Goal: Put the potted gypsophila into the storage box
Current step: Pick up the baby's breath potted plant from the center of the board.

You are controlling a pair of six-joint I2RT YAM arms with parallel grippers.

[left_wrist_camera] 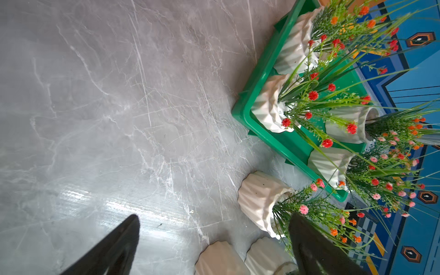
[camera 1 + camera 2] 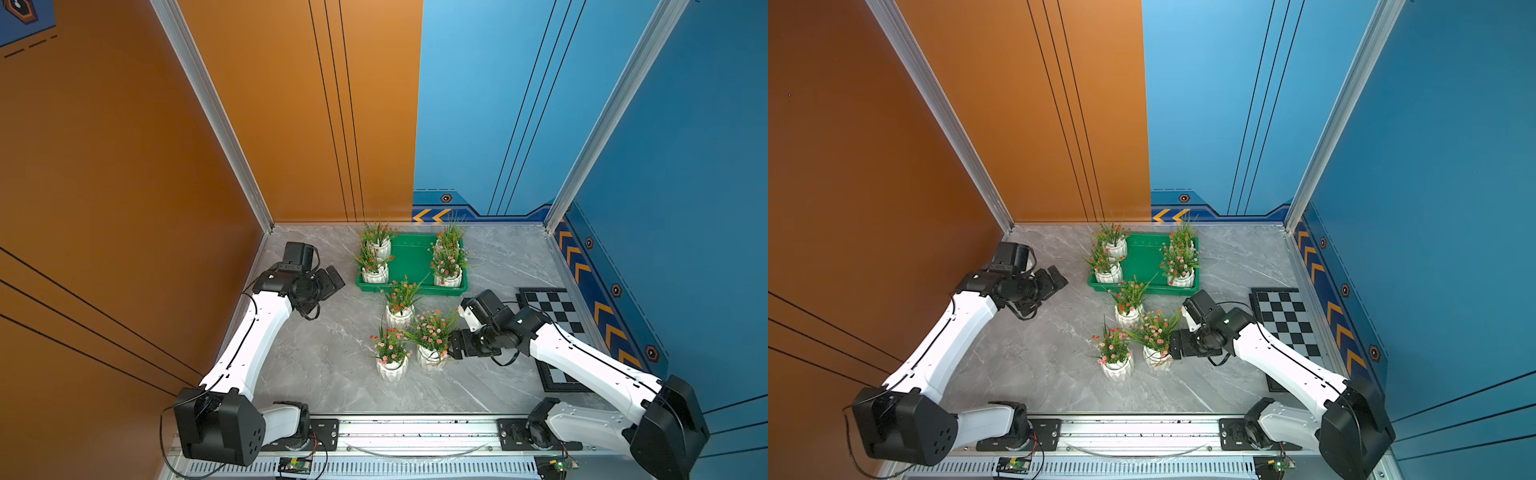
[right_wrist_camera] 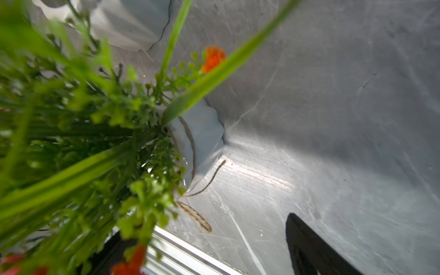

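Only its wrist view shows left gripper (image 1: pixel 215 215) gaping; right gripper (image 2: pixel 452 347), beside pot (image 2: pixel 430 358), unclear.

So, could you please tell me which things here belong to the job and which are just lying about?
Job:
storage box
four potted gypsophila inside it
three more on the table

Lying about:
checkered board

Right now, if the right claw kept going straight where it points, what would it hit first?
Probably the nearest pink-flowered pot, directly ahead of the right gripper; its leaves crowd the wrist view, though depth is unclear.
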